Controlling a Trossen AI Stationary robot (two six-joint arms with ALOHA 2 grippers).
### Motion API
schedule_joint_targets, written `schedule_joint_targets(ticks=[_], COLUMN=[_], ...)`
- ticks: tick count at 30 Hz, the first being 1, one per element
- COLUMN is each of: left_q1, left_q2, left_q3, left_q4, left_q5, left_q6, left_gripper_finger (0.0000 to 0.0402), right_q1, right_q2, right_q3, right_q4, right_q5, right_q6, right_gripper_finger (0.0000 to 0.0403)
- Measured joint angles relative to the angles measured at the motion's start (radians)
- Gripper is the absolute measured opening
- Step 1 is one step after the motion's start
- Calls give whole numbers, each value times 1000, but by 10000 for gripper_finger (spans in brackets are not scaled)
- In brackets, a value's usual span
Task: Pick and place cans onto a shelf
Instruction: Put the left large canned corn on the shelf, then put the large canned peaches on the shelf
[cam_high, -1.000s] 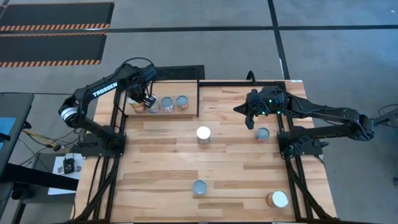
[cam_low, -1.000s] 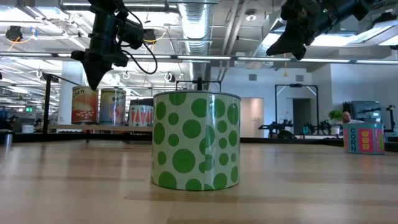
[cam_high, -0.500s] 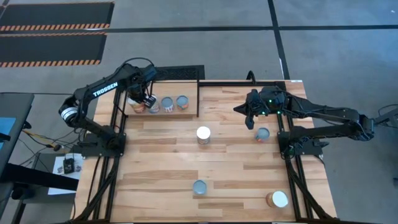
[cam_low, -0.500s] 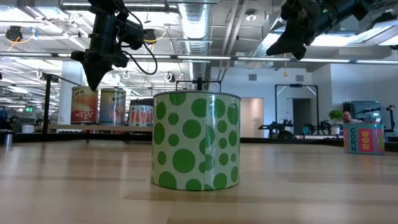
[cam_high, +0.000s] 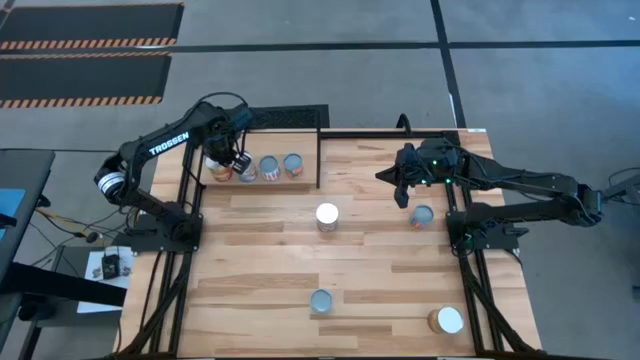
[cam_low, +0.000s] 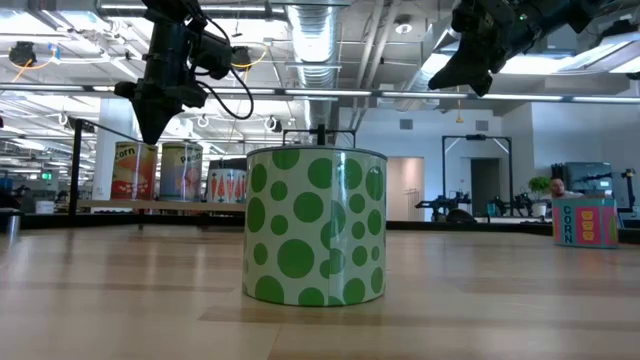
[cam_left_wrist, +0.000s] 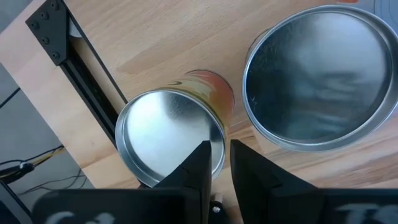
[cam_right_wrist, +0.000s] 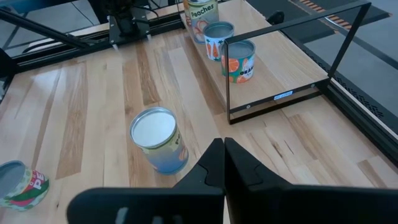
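From where I stand, these cans look like stiff little tins, light enough for one arm, with smooth sides that could slip, so a squeeze across the middle of the body is the safe hold. One can (cam_low: 315, 226) stands upright mid-table, white lid up. Another sits just under the right gripper (cam_high: 403, 191), whose fingers are pinched together on nothing, hovering above the table. Two more wait near the front edge, both of them standing upright. Over at the shelf (cam_high: 300, 176), four cans stand in a row, and the left gripper (cam_high: 236, 157) hangs right above them, fingers nearly closed, empty.
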Motion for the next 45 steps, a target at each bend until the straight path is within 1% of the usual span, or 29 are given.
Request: schedule_joint_targets(ticks=[8, 13, 20, 24, 28, 31, 34, 37, 40, 45], left_q1=[0, 0, -2, -36, -132, -247, -369, -486, -583, -720], left_q2=[-2, -26, -105, -179, -265, -319, -348, -351, -325, -252], left_q3=[0, 0, 0, 0, 1, 1, 1, 1, 1, 2], left_q4=[0, 4, 15, 64, 162, 267, 384, 489, 567, 644], left_q5=[4, 4, 5, 3, -7, -47, -80, -85, -87, -145], left_q6=[10, 9, -15, -60, -104, -102, -80, -55, -37, -34], left_gripper_finger=[50, 50, 50, 46, 29, 14, 2, 2, 1, 0], right_q1=[0, 0, 0, 0, 3, 13, 24, 30, 29, 29], right_q2=[0, 0, 0, 0, 0, 0, 0, 0, 0, 0], right_q3=[0, 0, 0, 0, 0, 0, 0, 0, 0, 0], right_q4=[0, 0, 0, 0, -4, -12, -21, -36, -41, -56], right_q5=[0, 0, 0, 0, -3, -3, -3, -3, -3, -4], right_q6=[0, 0, -1, 0, 15, 24, 25, 25, 11, -13], right_gripper_finger=[12, 12, 12, 12, 12, 12, 12, 12, 12, 12])
